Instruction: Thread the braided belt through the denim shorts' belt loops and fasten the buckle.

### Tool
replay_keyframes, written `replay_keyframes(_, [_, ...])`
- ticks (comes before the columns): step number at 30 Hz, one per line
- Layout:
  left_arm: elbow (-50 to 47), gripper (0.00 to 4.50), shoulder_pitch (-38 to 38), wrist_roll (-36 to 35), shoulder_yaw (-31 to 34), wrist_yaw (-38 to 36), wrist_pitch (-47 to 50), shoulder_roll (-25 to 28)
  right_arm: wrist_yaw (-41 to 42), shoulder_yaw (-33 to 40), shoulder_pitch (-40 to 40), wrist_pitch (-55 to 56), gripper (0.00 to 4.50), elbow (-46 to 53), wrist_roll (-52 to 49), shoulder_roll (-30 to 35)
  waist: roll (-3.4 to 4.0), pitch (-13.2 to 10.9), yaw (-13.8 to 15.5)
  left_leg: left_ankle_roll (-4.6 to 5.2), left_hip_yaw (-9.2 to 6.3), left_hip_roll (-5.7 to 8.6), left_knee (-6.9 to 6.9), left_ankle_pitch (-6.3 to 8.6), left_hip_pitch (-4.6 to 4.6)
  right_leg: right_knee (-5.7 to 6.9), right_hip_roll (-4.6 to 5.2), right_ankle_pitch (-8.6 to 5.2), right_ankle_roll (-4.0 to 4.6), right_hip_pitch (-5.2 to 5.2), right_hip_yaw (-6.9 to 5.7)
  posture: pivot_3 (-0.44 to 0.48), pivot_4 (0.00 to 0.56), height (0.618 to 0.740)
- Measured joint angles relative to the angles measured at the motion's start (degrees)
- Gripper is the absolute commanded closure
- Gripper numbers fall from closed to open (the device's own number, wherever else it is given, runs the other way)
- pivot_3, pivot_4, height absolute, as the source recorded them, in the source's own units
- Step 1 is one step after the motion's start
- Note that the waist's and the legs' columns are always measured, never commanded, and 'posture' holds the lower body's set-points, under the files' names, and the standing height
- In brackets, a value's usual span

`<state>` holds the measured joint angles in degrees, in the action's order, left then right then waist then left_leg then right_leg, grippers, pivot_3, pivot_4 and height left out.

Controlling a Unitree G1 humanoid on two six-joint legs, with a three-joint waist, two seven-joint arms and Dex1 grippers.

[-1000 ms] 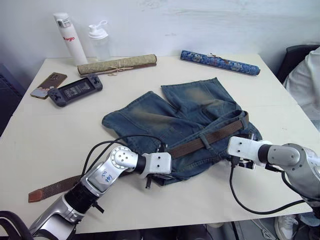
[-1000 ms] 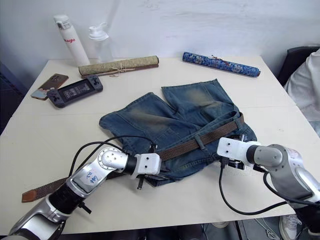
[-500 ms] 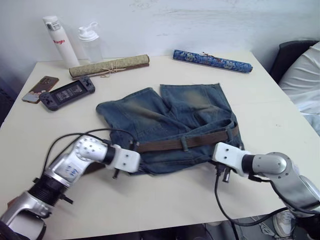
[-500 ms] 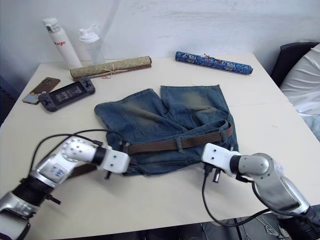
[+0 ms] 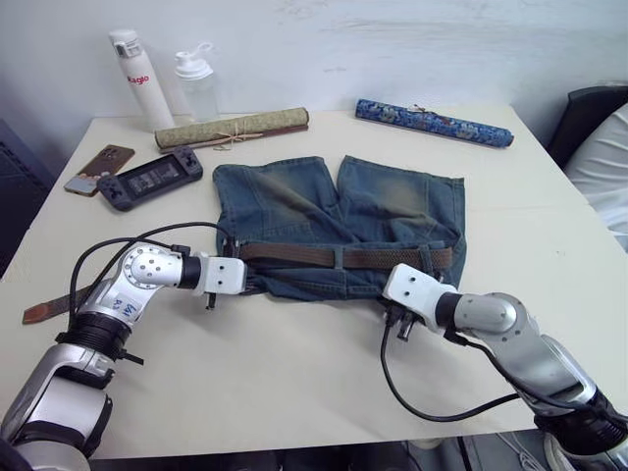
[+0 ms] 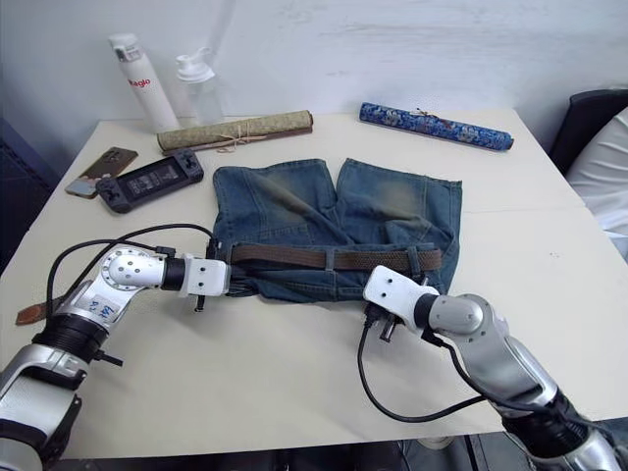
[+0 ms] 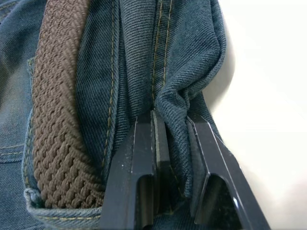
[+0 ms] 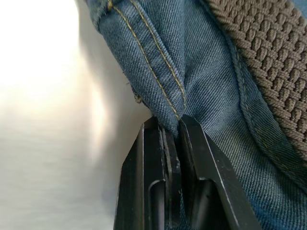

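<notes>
Gripping denim shorts [image 5: 339,211], buckle unseen

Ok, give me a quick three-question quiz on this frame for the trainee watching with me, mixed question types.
1. True or false: the left gripper is pinching a fold of the denim shorts.
2. What lies along the waistband? A) rolled olive mat B) braided belt C) blue patterned roll
3. Fill in: the belt's brown leather tip lies on the ___, on the robot's left side of the shorts.

Key: 1 true; the right gripper also grips denim at the waistband's other end. 2 B. 3 table.
</notes>
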<state>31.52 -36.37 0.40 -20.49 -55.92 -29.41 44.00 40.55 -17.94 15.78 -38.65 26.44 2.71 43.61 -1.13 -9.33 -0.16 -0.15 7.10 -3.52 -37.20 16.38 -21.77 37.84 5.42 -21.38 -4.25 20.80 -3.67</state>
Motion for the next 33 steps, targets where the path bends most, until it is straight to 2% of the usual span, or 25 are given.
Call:
replay_keyframes(5, [-0.8,4.27,0.9,-0.2,1.2,0.1,1.1,-2.2,0.0,-0.5,-1.0,4.9,4.47,-1.6,1.9,3.2,0.0,0.0,0.4,0.0,-0.03,0.08,-0.01,0.0,0.0,-0.1,0.06,0.01,-0.12,-0.1,-0.03,0.0,0.15,0.737])
replay_keyframes(7, [-1.2,3.26,1.3,-0.5,2.0,-0.4,2.3,-2.6,0.0,-0.5,-0.9,5.1,3.66,-1.9,2.0,3.2,0.0,0.0,0.4,0.0,-0.04,0.09,-0.01,0.0,0.0,-0.1,0.07,0.01,-0.12,-0.11,-0.04,0.0,0.15,0.737])
replay_keyframes(8, [-1.2,2.99,1.6,-0.9,2.6,-0.5,3.0,-2.6,-0.1,-0.2,-1.0,5.1,3.38,-2.5,2.2,3.5,0.0,0.0,0.3,0.0,-0.05,0.09,-0.01,0.0,0.0,-0.1,0.07,0.01,-0.12,-0.12,-0.05,0.0,0.15,0.737])
replay_keyframes(10, [-2.0,2.21,2.4,-2.3,4.0,-1.6,5.5,-2.6,0.0,1.0,-1.1,4.8,2.53,-2.6,2.0,3.5,-0.02,0.0,0.1,0.0,-0.05,0.07,0.01,0.0,0.01,-0.1,0.06,0.01,-0.12,-0.12,-0.04,0.0,0.15,0.737])
replay_keyframes(13, [-6.1,0.88,4.7,-5.7,6.8,-5.1,12.7,-1.9,1.0,5.2,-1.4,2.1,1.03,-2.5,-1.0,3.1,-0.03,0.0,-0.1,-0.01,-0.08,0.02,0.07,0.0,0.01,-0.1,0.01,0.01,-0.12,-0.09,-0.06,0.0,0.15,0.737])
replay_keyframes(15, [-8.8,0.8,5.9,-7.4,7.1,-8.2,17.2,-0.3,2.6,8.3,-1.5,-0.6,0.03,-2.3,-4.5,2.8,0.0,-0.1,-0.3,-0.01,-0.06,0.0,0.11,0.0,-0.05,-0.11,-0.02,0.01,-0.12,-0.02,-0.03,0.0,0.15,0.737])
replay_keyframes(17, [-12.3,0.8,7.3,-12.9,9.1,-13.1,26.1,2.1,6.2,15.0,-1.1,-5.0,0.03,-1.8,-11.1,3.1,-0.05,-0.2,-0.5,-0.2,-0.07,-0.01,-0.01,-0.16,-0.64,0.11,-0.03,0.01,-0.11,0.6,-0.02,0.0,0.15,0.737])
replay_keyframes(20, [-16.9,0.8,6.8,-21.2,13.4,-19.0,39.1,6.2,11.1,23.1,2.4,-9.6,0.03,-2.2,-18.5,6.2,-0.06,-0.7,-0.8,-0.22,-0.11,-0.03,-0.03,-0.2,-0.77,0.11,-0.05,0.02,-0.1,0.72,-0.05,0.0,0.15,0.737])
replay_keyframes(23, [-17.0,0.8,2.5,-25.5,16.1,-23.4,48.1,8.6,11.9,25.8,12.0,-14.7,0.03,-8.5,-22.5,7.3,-0.03,-0.8,-1.4,-0.2,-0.09,-0.01,-0.01,-0.21,-0.7,0.09,-0.06,0.02,-0.1,0.67,-0.04,0.0,0.15,0.737])
replay_keyframes(26, [-10.3,0.8,-3.8,-25.6,16.3,-24.4,51.9,7.7,9.7,25.1,19.8,-19.5,0.03,-16.3,-23.3,5.9,0.03,-0.8,-1.4,-0.23,-0.04,0.01,0.04,-0.22,-0.7,0.07,-0.1,0.01,-0.1,0.72,-0.02,0.0,0.15,0.737])
replay_keyframes(28, [-1.5,0.8,-8.1,-23.8,16.3,-23.6,52.4,5.3,7.9,23.8,23.3,-21.8,0.03,-22.1,-23.3,4.0,0.05,-0.8,-1.4,-0.24,0.03,0.0,0.01,-0.24,-0.81,0.06,-0.13,0.01,-0.11,0.84,-0.01,0.0,0.15,0.737])
replay_keyframes(33, [14.9,0.8,-14.0,-16.1,14.2,-21.3,46.9,0.3,5.1,20.5,26.6,-23.0,0.03,-31.8,-22.9,0.6,0.02,-0.9,-1.4,-0.16,0.38,0.02,-0.24,-0.26,-1.68,0.57,-0.15,0.08,-0.23,1.83,-0.12,0.0,0.15,0.737])
